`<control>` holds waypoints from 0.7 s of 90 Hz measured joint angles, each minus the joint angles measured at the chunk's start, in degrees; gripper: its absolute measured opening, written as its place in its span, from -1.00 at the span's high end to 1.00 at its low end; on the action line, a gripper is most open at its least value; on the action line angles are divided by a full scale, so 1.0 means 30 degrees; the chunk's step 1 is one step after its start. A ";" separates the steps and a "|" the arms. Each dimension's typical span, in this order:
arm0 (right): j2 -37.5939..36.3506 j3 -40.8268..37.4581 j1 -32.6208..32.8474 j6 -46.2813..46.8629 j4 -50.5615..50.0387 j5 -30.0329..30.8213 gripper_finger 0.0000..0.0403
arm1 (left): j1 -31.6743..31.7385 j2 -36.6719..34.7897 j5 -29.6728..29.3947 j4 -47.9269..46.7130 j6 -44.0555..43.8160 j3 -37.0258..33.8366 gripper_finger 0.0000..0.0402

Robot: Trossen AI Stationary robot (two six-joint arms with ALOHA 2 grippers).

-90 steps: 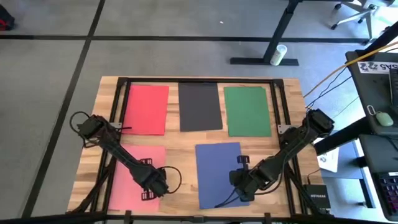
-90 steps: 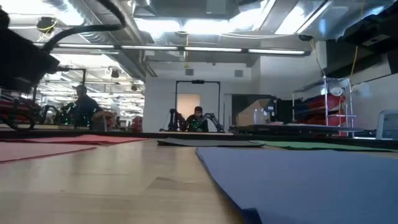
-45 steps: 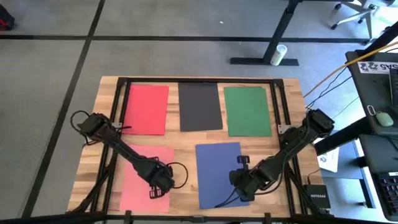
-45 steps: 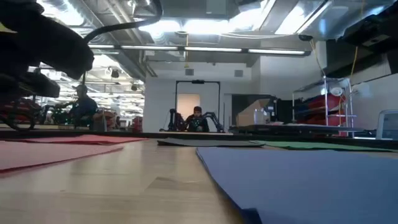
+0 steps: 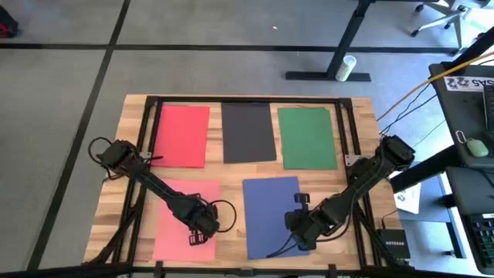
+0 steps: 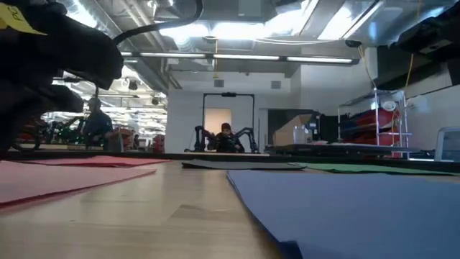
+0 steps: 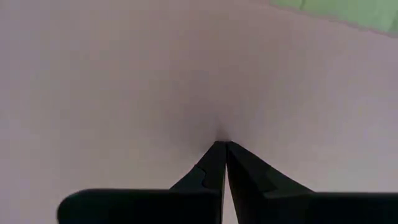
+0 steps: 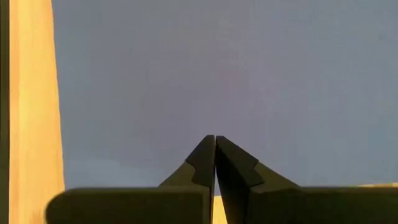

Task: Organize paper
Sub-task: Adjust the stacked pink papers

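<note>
On the wooden table (image 5: 224, 174), five sheets lie flat in two rows. At the far left of the back row is the red sheet (image 5: 183, 135), with the black sheet (image 5: 248, 132) just beside it in the middle and the green sheet (image 5: 307, 137) to the right of that — three side by side, apart from each other by narrow strips of wood.

In the front row, the pink sheet (image 5: 174, 220) lies on the left half of the table, slightly askew. The left gripper (image 5: 202, 226) sits low over that sheet's right-hand part, near its front edge; in the left wrist view its two dark fingers (image 7: 211, 168) meet at a point with their tips down on the pink surface (image 7: 124, 81), jaws together with nothing seen between them. Whether the tips press the paper or only touch it is hard to say from that close view.

To the right, well apart from the pink one, lies the blue sheet (image 5: 270, 216). The right gripper (image 5: 301, 229) rests at its right front part — its fingers (image 8: 205, 158) are likewise closed tip to tip on the blue paper (image 8: 217, 68), with bare wood showing along one side.

In the low view the blue sheet (image 6: 345, 208) fills the near right, the pink sheet (image 6: 43, 180) the left, and a person (image 6: 97, 122) shows in the room beyond.
</note>
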 joint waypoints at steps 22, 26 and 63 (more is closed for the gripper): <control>-0.0057 0.0000 0.0001 0.0022 -0.0345 0.0000 1.00 | 0.0022 0.0108 -0.0060 0.0167 0.0617 0.1305 1.00; -0.0174 -0.0007 -0.0005 0.0093 -0.0655 0.0007 1.00 | 0.0083 0.0091 -0.0066 0.0172 0.0910 0.1586 1.00; -0.2042 -0.0007 -0.0028 0.0648 -0.3130 0.2667 1.00 | 0.1574 -0.0393 -0.1927 -0.1774 0.3576 0.3398 1.00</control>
